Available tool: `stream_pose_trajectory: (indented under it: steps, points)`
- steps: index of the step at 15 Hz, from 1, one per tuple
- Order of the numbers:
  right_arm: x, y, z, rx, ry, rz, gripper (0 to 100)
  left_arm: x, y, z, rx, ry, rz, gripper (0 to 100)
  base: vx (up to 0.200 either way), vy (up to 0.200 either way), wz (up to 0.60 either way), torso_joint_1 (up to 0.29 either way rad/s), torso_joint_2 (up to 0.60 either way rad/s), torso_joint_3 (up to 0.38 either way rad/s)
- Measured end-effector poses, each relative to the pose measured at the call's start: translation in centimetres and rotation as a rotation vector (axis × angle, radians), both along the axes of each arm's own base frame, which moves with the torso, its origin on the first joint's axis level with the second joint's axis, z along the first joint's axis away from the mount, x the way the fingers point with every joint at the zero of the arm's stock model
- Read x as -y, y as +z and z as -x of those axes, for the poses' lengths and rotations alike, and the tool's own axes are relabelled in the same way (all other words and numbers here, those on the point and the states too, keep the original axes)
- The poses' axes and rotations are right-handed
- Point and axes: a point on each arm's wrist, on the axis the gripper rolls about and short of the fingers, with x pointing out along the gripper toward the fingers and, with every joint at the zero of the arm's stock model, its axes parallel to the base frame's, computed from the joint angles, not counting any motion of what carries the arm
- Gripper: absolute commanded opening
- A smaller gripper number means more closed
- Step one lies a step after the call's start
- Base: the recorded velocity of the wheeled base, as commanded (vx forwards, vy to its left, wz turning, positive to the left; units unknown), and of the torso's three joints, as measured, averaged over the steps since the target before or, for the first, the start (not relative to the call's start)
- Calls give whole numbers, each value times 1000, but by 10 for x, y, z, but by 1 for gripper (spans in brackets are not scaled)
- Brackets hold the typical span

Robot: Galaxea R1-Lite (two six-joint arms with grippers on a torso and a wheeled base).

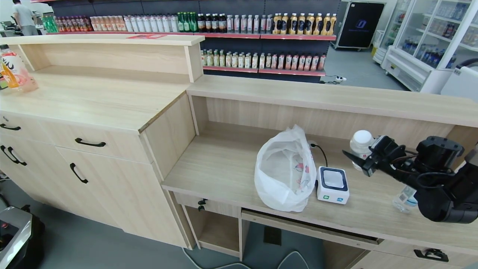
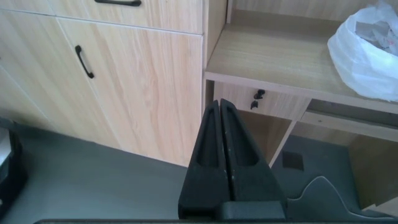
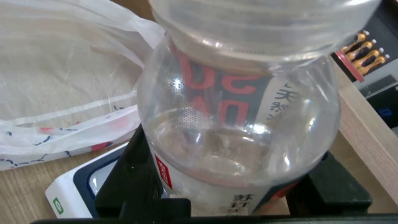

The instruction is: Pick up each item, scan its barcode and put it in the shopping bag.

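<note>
One clear bottle with a white cap and a red-printed label is clamped between the two black fingers of my right tool. It is held cap uppermost, over the right side of the counter. From the right wrist camera the clear bottle bulges close to the lens, and the right tool grips it low on either side. I cannot tell whether its base touches the counter.

Just to its left lies the scanner, a small white box with a dark-framed window facing up and a black cable running off behind it. Just beside the scanner, on its left, slumps the shopping bag, thin white plastic with its mouth gaping open.

A second bottle lies on the counter nearer the front edge, partly hidden behind my right arm.

My left tool is held high and well apart from all this, its fingers pressed together on nothing. It is above the grey floor, in front of a cabinet door with a black handle.

Far to the left, a juice bottle stands on the higher section of the counter. Shelves of drinks line the wall behind.
</note>
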Motion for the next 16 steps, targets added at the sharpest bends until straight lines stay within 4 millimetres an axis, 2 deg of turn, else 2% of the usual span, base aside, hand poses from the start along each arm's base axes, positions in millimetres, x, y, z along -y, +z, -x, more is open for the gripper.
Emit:
stream_pose_trajectory:
  steps: [4,16]
  points:
    - [-1,-10,1,-27,1,11,0,0,0,0,0,0,0,0,0,0,0,0,0,0]
    - [-8,-23,-20,-16,20,12,0,0,0,0,0,0,0,0,0,0,0,0,0,0]
